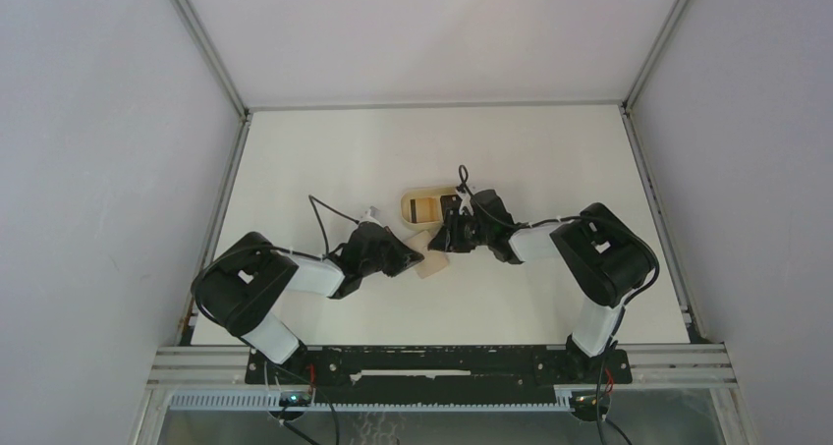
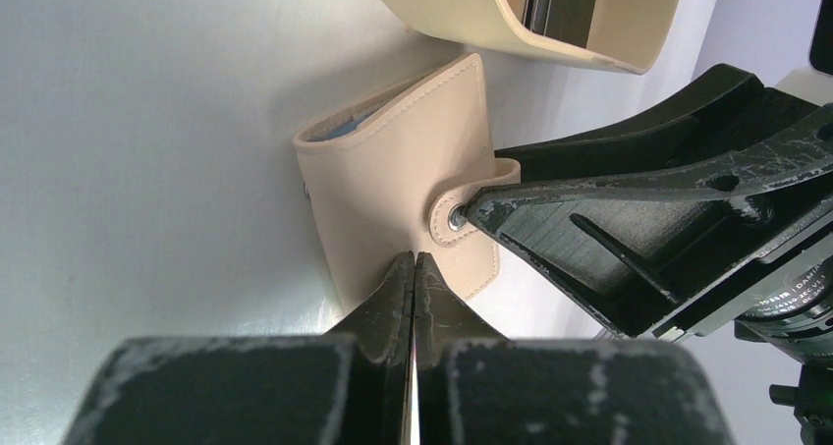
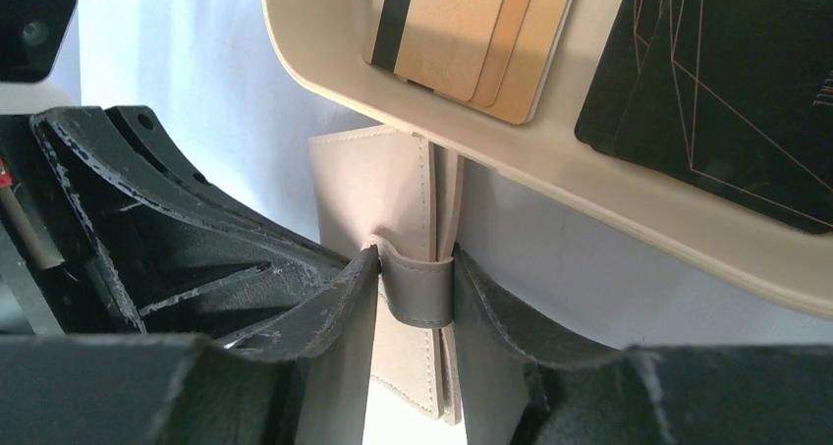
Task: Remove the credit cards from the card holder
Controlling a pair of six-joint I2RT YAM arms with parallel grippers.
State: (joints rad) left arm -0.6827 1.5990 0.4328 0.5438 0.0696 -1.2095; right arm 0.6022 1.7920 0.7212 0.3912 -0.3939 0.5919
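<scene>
The beige card holder (image 1: 430, 260) stands folded between my two grippers, its tab snapped shut. My right gripper (image 3: 415, 268) is part open across its thickness at the tab (image 3: 417, 288), one fingertip by the snap (image 2: 455, 219). My left gripper (image 2: 415, 260) is shut, its tips against the card holder's face (image 2: 393, 180); I cannot tell whether it pinches anything. Tan-brown cards with a dark stripe (image 3: 462, 32) and a black card (image 3: 727, 82) lie in the oval tray (image 3: 629, 204). Something bluish shows in the card holder's open end (image 2: 344, 126).
The oval tan tray (image 1: 411, 201) sits just behind the card holder, nearly touching it, and also shows in the left wrist view (image 2: 442, 18). The enclosure's metal posts and walls bound the white table (image 1: 324, 150) at the back and sides.
</scene>
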